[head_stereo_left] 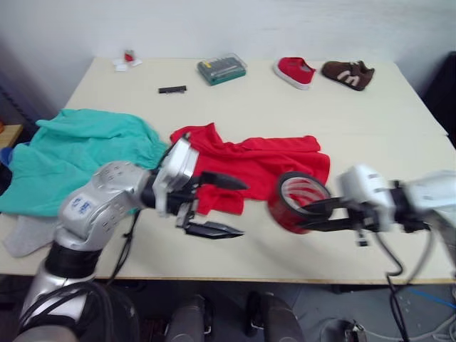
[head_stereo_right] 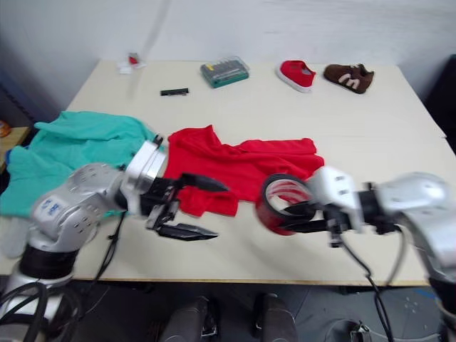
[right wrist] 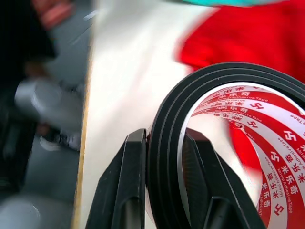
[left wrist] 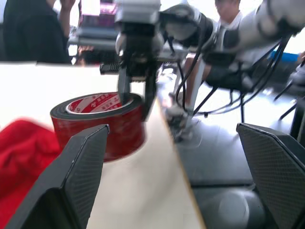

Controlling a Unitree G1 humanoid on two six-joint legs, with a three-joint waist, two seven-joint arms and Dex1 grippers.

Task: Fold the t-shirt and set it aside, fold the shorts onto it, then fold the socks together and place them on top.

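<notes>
while the left claw [head_stereo_left: 217, 206] gapes, the right claw [right wrist: 164, 157] pinches a tape roll [head_stereo_left: 296, 201].

Left end effector [head_stereo_left: 226, 206] fingers spread wide; right end effector [head_stereo_left: 308, 214] pinched closed, both arms forward.

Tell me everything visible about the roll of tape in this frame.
The roll of tape is a thick red ring with a black rim and a white-and-red printed inner core. The right pincer is shut on its wall, one finger outside and one inside. It is held above the front part of the table, beside the t-shirt.
</notes>
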